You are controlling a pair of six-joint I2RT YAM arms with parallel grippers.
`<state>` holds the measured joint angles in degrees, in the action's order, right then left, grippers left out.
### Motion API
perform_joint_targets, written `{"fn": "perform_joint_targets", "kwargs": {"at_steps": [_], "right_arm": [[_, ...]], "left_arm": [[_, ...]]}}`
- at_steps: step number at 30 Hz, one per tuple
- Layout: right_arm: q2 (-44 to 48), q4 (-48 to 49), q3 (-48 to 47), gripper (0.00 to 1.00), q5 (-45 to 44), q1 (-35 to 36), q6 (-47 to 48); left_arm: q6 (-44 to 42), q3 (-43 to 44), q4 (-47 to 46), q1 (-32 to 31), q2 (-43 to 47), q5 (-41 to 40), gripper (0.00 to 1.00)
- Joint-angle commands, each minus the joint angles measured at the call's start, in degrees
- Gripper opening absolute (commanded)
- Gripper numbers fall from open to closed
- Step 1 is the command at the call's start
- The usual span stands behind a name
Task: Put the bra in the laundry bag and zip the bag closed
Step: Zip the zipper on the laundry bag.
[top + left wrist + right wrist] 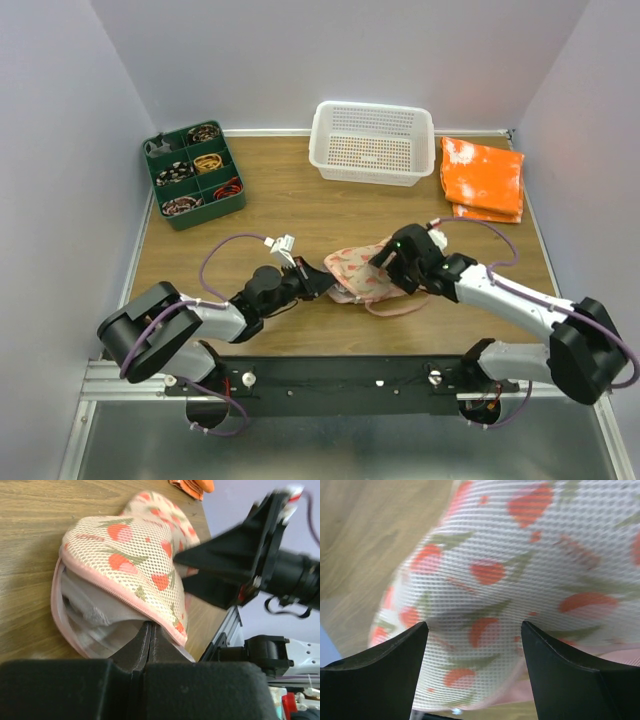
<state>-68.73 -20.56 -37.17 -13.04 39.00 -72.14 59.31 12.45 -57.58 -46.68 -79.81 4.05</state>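
**Bag part open at mid-counter, a finger pair at each end**

The bag (pixel 365 275) lies at the middle of the counter (pixel 290 210). Its long axis runs roughly left to right, and its open side faces the left arm. The upper shell is lifted off the lower one along that side. In the gap, the left wrist view shows pale grey fabric, apparently the bra (pixel 92 605), inside the bag.

The left fingers (pixel 142 647) are pressed together with their tip at the pink rim under the upper shell. I cannot tell whether anything is pinched between them. The right fingers (pixel 385 675) are spread wide and straddle the printed mesh at the bag's right end.

At the far edge a white basket (pixel 366 172) stands beside a folded orange cloth (pixel 483 178). At far left, a green tray (pixel 210 213) holds small bands in its compartments.
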Motion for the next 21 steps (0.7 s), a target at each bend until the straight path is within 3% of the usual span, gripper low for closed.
{"fn": "perform_joint_targets", "kwargs": {"at_steps": [1,5,8,17,20,21], "right_arm": [[-7.3,6.0,-11.0,0.84,4.1,-0.4,14.6],[-12.3,1.7,-17.5,0.85,6.0,-0.5,19.8],[-9.8,-0.7,-17.6,0.86,6.0,-0.5,19.8],[11.8,-9.6,-4.6,0.86,9.1,-0.6,1.0],[18.0,-17.5,-2.6,0.86,5.0,-0.6,-3.4],[19.2,-20.4,-2.6,0.86,-0.4,-0.5,-5.9]], "left_arm": [[-2.1,0.4,4.1,-1.1,0.7,-2.6,0.0],[-1.8,2.0,4.1,-1.1,-2.1,-2.3,0.0],[-1.7,3.5,3.7,-1.1,-4.4,-2.4,0.0],[-1.8,10.0,3.0,-1.1,-10.6,-1.7,0.0],[-1.1,11.5,1.9,-1.1,-12.9,-0.8,0.0],[-0.5,11.5,0.6,-1.1,-13.3,-0.8,0.0]]}}
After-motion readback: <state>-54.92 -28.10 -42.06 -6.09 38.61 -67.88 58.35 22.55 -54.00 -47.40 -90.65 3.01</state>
